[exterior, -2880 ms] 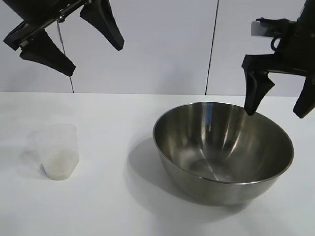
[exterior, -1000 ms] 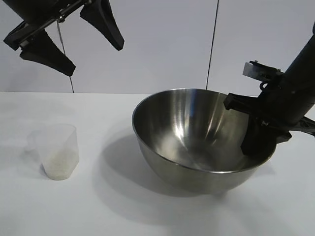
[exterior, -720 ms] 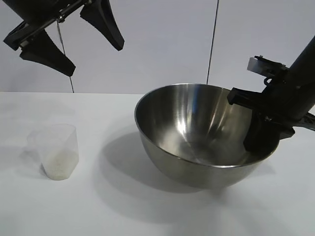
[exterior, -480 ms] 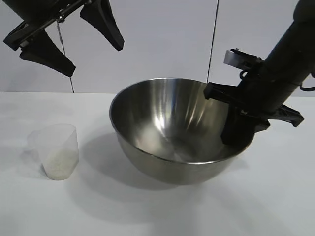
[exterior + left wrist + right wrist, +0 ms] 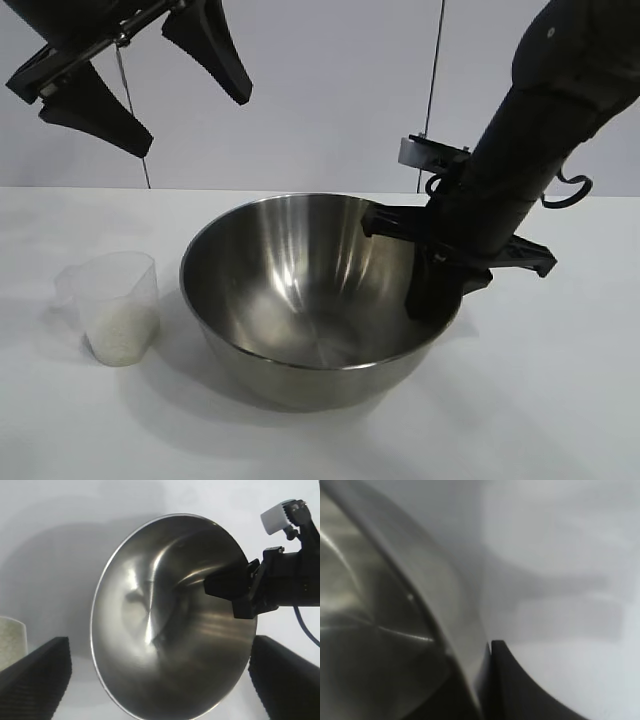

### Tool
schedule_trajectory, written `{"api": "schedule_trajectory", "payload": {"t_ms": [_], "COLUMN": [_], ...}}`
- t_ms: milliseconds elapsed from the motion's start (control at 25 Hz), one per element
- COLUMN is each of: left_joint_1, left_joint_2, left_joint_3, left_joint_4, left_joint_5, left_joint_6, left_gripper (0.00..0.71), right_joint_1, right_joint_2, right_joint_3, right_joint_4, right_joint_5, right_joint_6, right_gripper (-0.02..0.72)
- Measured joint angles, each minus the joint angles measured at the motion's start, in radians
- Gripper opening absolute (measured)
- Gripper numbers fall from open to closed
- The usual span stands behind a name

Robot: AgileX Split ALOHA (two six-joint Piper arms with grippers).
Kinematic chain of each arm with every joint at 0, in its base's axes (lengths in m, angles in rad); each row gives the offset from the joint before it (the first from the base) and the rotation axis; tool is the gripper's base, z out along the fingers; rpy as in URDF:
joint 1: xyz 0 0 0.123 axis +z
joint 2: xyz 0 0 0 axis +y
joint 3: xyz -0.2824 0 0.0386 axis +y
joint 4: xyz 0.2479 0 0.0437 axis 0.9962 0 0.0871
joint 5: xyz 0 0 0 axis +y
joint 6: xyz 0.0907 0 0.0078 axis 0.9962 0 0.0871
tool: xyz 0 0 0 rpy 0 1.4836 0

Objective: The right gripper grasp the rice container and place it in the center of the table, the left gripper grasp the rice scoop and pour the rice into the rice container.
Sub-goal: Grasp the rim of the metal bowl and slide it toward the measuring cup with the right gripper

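Placing the rice container (image 5: 315,300) is the step in hand, by my reading: your right gripper (image 5: 432,290), clenched on the bowl's right rim with one finger inside the wall, holds it at mid-frame, low centre of the exterior view. Bowl sits on or just above the table (image 5: 560,400); contact can't be told. Next move, as I judge it: settle it flat, let go, lift clear without dragging the rim.

Bowl: wide, polished steel, inside looks empty, rim lower at the right.

Left gripper (image 5: 145,85): released, fingers spread wide, hanging at upper left, well above everything.

Rice scoop (image 5: 115,305): clear plastic cup, upright at left edge, just beside the bowl, apart from it. Rice (image 5: 122,330) fills its lower part.
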Motion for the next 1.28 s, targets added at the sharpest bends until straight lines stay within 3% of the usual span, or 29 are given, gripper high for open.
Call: {"api": "schedule_trajectory", "payload": {"t_ms": [200, 400, 520, 640, 760, 1280], "left_joint_1": [0.000, 0.000, 0.000, 0.000, 0.000, 0.000], "left_joint_2": [0.000, 0.000, 0.000, 0.000, 0.000, 0.000], "left_joint_3": [0.000, 0.000, 0.000, 0.000, 0.000, 0.000], "left_joint_4": [0.000, 0.000, 0.000, 0.000, 0.000, 0.000], "left_joint_5": [0.000, 0.000, 0.002, 0.011, 0.022, 0.026], "left_joint_6": [0.000, 0.000, 0.021, 0.062, 0.084, 0.099], "left_gripper": [0.694, 0.694, 0.694, 0.694, 0.694, 0.694], "right_joint_1": [0.000, 0.000, 0.000, 0.000, 0.000, -0.062], "right_joint_2": [0.003, 0.003, -0.001, -0.014, -0.037, -0.201], "right_joint_3": [-0.003, -0.008, -0.015, -0.043, -0.079, -0.130], "right_joint_4": [-0.082, -0.084, -0.064, -0.061, -0.061, -0.059], "right_joint_5": [-0.001, 0.004, 0.017, 0.053, 0.094, 0.245], "right_joint_6": [0.057, 0.077, 0.077, 0.077, 0.077, 0.091], "right_gripper": [0.010, 0.043, 0.216, 0.503, 0.608, 0.633]}}
